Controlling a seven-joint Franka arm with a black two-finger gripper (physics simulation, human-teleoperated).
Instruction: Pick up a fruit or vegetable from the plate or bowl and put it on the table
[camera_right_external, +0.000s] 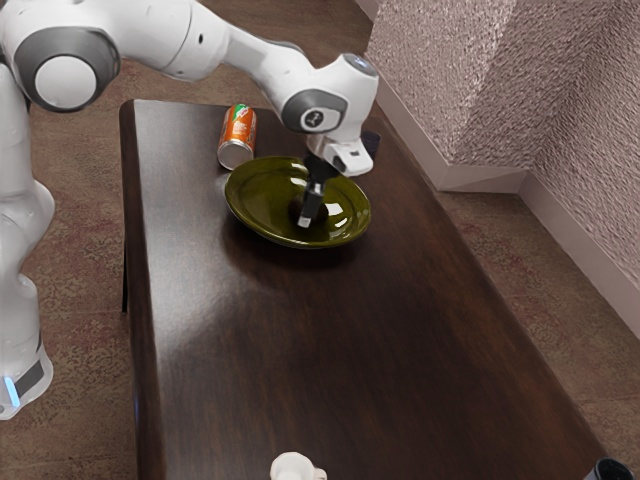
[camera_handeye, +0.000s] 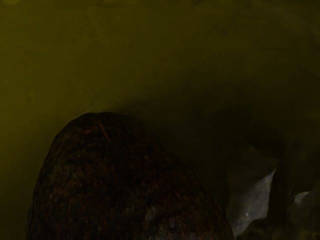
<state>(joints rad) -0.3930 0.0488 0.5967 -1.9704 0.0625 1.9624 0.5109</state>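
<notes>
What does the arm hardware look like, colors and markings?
Glossy white Franka arm with rounded, bulging links. Dark grey rings surround the round joint caps; one large cap is plain white, and a smaller one near the wrist carries a small dark logo. The base has a dark panel and a light-blue lit strip. The gripper is black, with a pale patch at a fingertip.

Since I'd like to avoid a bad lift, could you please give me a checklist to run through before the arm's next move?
1. Gripper down inside the green bowl: ok.
2. Dark, rough-skinned fruit close under the hand: ok.
3. Secure grip on the fruit: cannot tell.
4. Fruit out on the table: not ok, it is in the bowl.
5. Orange can free of the bowl's rim: cannot tell, it sits very close.
6. White mug well away from the bowl: ok.
</notes>
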